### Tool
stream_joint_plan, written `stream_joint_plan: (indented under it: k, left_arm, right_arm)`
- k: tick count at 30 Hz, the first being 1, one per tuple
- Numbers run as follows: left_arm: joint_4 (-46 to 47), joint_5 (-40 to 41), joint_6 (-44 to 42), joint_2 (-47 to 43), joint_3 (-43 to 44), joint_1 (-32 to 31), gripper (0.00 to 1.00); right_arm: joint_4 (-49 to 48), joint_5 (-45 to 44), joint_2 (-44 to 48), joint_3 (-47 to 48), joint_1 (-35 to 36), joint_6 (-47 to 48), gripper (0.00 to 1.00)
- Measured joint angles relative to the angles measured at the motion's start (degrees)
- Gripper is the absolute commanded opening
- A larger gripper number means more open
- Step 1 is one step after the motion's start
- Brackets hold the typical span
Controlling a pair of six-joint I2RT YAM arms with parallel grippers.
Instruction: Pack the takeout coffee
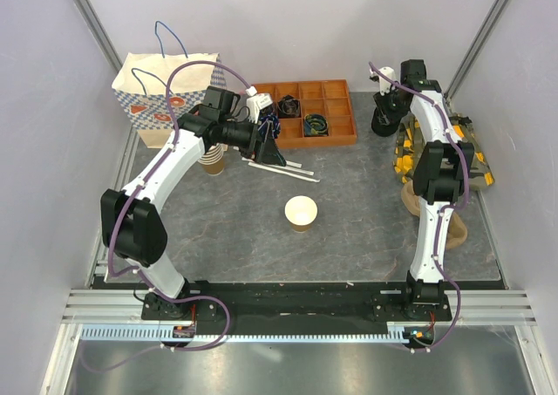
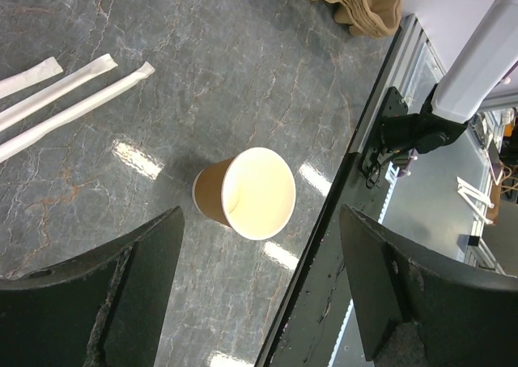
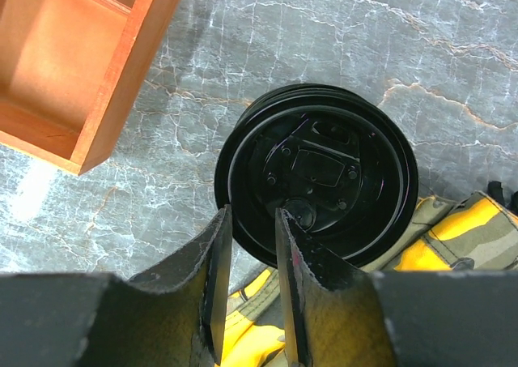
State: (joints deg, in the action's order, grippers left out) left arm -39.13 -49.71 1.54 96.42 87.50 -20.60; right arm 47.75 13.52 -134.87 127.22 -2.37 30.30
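Lying between pale lilac walls (image 1: pixel 288 29), grey marbled tabletop (image 1: pixel 366 212) is carrying lidless tan paper cup (image 1: pixel 301 212), cream inside, at centre. Left gripper (image 2: pixel 261 213) is hovering over it, fingers wide apart. Right gripper (image 3: pixel 251 217) is straddling round black plastic lid (image 3: pixel 316 172) at its rim, back right; fingers narrowly apart, grip unclear. Patterned paper bag (image 1: pixel 161 94): print too small to read.

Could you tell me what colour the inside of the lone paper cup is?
Cream; the paper cup shows best in the left wrist view.
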Motion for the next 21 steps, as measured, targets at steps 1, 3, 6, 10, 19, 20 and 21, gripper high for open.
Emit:
stream_joint_plan:
  k: [1,3,6,10,19,20,21]
  left_arm:
    - [0.00,0.00,0.02,0.07,0.00,0.00,0.84]
    - [0.02,0.00,0.09,0.11,0.00,0.00,0.84]
    - [0.02,0.00,0.11,0.20,0.00,0.00,0.84]
    - [0.00,0.00,0.13,0.24,0.00,0.02,0.84]
    - [0.02,0.00,0.13,0.24,0.00,0.00,0.84]
    - [0.00,0.00,0.13,0.24,0.00,0.00,0.84]
    - [0.00,0.00,0.13,0.24,0.00,0.00,0.84]
  right_arm:
    - [0.00,0.11,0.00,0.00,0.00,0.00,0.35]
    - [0.02,0.31,0.00,0.02,0.00,-0.02,0.36]
    - [0.20,0.72,0.00,0.22,0.00,-0.02,0.38]
    - [0.42,1.29,0.00,0.55,-0.04,-0.07,0.44]
    - [0.87,2.03,0.00,1.14,-0.22,-0.07,0.44]
    - [0.90,2.08,0.00,1.16,-0.22,-0.07,0.44]
    - [0.90,2.08,-0.07,1.20,-0.22,-0.07,0.44]
